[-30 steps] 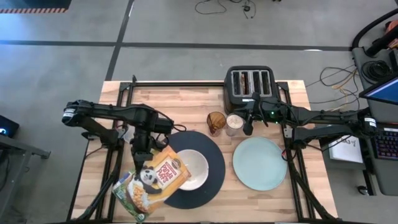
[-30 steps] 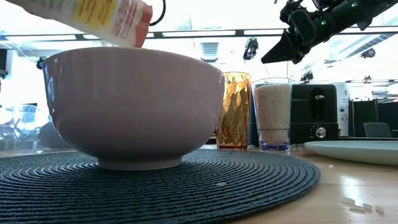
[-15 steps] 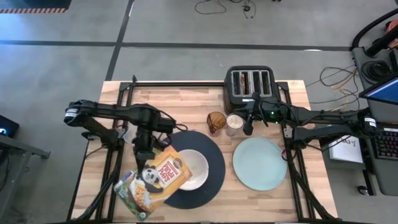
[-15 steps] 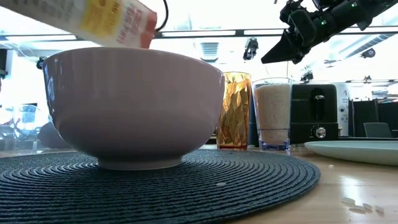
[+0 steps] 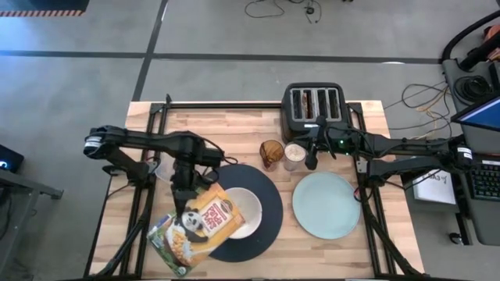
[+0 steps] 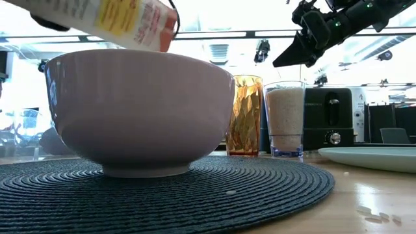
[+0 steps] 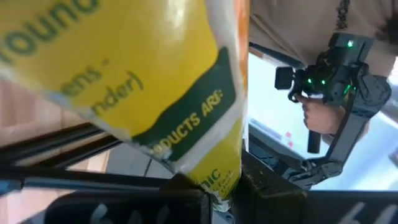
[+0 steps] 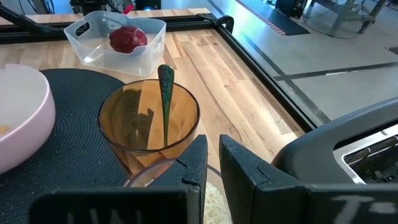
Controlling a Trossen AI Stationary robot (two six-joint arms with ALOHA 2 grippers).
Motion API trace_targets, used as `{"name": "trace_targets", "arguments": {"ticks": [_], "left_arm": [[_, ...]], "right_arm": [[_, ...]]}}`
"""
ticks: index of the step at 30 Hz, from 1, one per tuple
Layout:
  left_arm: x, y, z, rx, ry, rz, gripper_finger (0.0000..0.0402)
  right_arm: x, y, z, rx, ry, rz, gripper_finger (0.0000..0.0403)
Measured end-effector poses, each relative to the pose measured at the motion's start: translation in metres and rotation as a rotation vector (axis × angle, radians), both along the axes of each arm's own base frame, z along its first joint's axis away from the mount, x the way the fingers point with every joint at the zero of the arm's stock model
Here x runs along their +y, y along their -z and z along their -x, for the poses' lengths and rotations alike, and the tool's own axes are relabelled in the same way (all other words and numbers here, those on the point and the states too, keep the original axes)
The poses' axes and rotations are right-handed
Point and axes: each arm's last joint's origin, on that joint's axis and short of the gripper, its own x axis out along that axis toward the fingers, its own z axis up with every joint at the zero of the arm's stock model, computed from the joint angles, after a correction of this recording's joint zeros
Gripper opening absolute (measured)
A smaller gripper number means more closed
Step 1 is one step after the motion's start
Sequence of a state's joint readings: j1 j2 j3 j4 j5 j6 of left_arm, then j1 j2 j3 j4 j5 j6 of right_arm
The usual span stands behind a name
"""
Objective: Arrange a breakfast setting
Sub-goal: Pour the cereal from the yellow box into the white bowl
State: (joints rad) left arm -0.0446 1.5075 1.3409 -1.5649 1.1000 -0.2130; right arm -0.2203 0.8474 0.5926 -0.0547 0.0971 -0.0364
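The left gripper (image 5: pixel 181 190) is clamped on the yellow-brown cereal box (image 5: pixel 197 229), holding it tilted with its end over the near rim of the white bowl (image 5: pixel 241 212), which sits on the large black round plate (image 5: pixel 266 199) (a woven mat, seen from table height). The right gripper (image 5: pixel 312 162) hangs above the clear glass (image 5: pixel 294 156) beyond the bowl, fingers almost together and empty. The pale green plate (image 5: pixel 326 205) lies beside the bowl, and the dark red fruit (image 8: pixel 127 38) sits in a clear tub (image 8: pixel 99 57).
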Motion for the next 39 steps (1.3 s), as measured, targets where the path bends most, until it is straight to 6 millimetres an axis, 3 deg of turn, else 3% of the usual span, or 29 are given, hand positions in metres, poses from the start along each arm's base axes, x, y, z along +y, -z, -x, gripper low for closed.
{"name": "trace_targets", "arguments": {"ticks": [14,39], "left_arm": [[0.001,0.007,0.007,0.041,-0.009,-0.016,0.0002],[0.003,-0.001,0.010,-0.039,0.014,-0.030,0.0001]], "right_arm": [[0.000,0.002,-0.002,0.009,0.000,-0.001,0.0034],[-0.001,0.002,-0.002,0.007,0.000,0.000,0.0034]]}}
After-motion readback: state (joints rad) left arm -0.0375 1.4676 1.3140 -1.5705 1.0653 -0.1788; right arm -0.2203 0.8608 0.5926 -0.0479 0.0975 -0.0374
